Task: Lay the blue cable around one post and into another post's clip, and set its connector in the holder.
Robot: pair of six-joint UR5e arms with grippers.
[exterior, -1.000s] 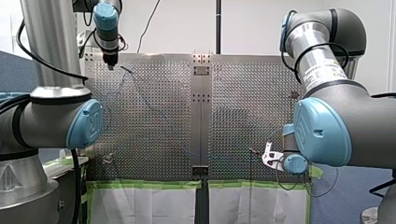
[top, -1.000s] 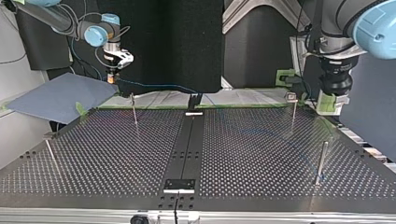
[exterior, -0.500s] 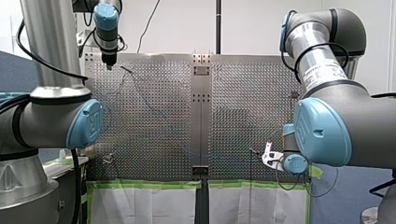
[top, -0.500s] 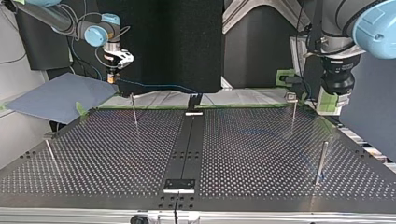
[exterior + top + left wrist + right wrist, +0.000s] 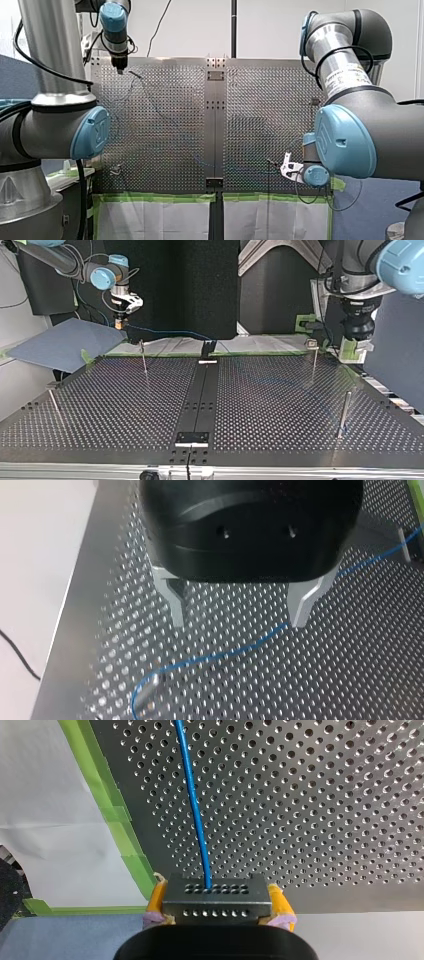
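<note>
In the right wrist view my right gripper (image 5: 216,912) is shut on the black connector (image 5: 216,897) with its yellow pads (image 5: 156,896) on both sides. The blue cable (image 5: 194,805) leaves the connector and runs ahead over the perforated plate. In the top view this gripper (image 5: 119,324) hangs above the table's far left corner, with the cable (image 5: 170,332) trailing toward the middle. My left gripper (image 5: 240,617) stands open above the plate with nothing between its metal fingers (image 5: 304,605). Under it the cable (image 5: 225,652) curves round a post (image 5: 147,697).
Thin posts stand on the plate in the top view: one (image 5: 143,357) at the back left, one (image 5: 314,359) at the back right, a thicker one (image 5: 344,412) at the right. A black centre rail (image 5: 200,395) carries small brackets (image 5: 191,438). Green tape (image 5: 160,197) edges the table.
My left gripper has lifted slightly and drifted a little over the plate. My right gripper and the connector have stayed where they were.
</note>
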